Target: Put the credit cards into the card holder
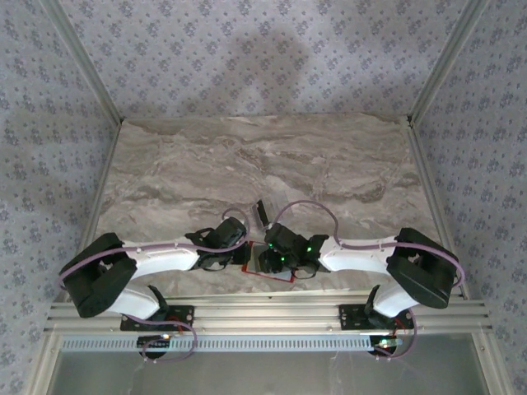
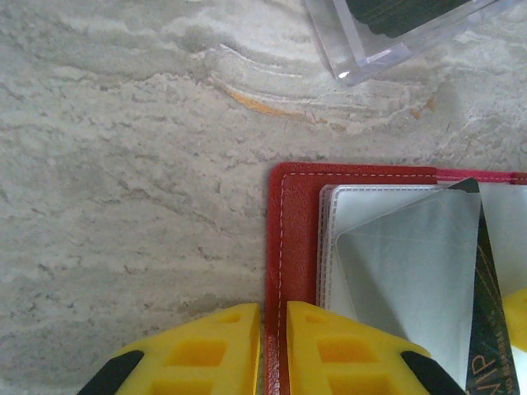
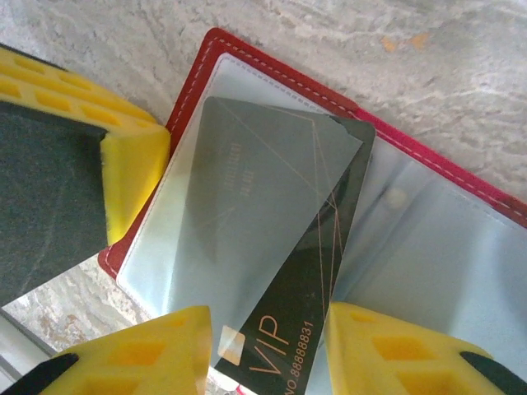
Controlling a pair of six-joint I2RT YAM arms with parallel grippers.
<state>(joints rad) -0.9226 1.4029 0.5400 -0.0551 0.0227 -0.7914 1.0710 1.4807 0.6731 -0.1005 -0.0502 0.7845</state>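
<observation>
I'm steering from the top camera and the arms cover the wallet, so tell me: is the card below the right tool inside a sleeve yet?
Observer: Partly. The black VIP card, below the right tool's open fingers, lies part-way under a clear sleeve of the open red wallet. The part of the card with the VIP print pokes out past the sleeve.
Operator: What is the left tool doing?
Observer: The left tool is pinched shut on the edge of the wallet's red cover.
Operator: Any more cards to load?
Observer: A clear plastic box beyond the wallet holds a dark stack, probably cards, though the frame cuts it off.
</observation>
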